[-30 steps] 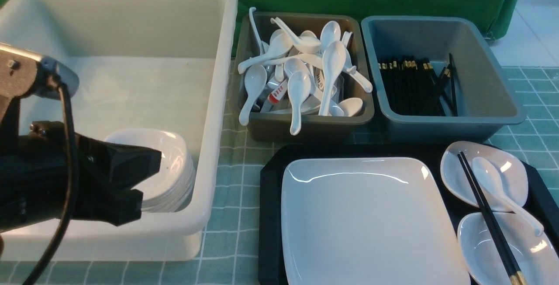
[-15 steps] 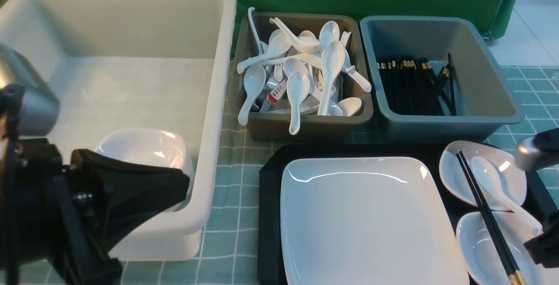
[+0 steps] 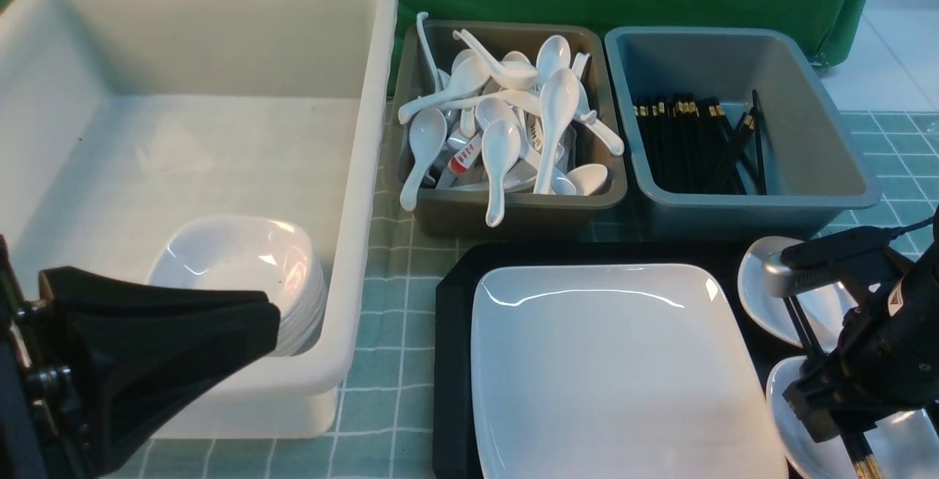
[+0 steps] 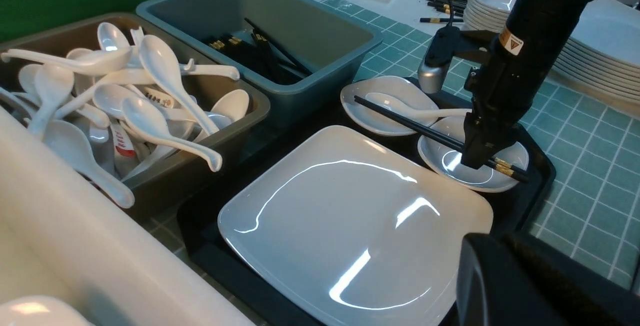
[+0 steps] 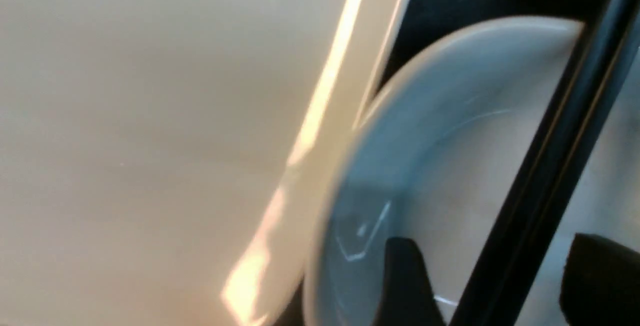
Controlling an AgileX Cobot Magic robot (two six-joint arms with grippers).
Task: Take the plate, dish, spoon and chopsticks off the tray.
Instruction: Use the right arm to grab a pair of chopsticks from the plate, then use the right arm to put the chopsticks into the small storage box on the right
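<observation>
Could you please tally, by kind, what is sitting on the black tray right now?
Large square plate: 1
Small dishes: 2
Spoon: 1
Pair of chopsticks: 1
Total on the tray: 5

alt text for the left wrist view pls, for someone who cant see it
The right arm's hand hovers low over black chopsticks that lie across two small white dishes on a black tray, a white spoon resting in one dish. A large square white plate takes up most of the tray; a brown tub of spoons and a grey tub of chopsticks stand beyond it.
</observation>
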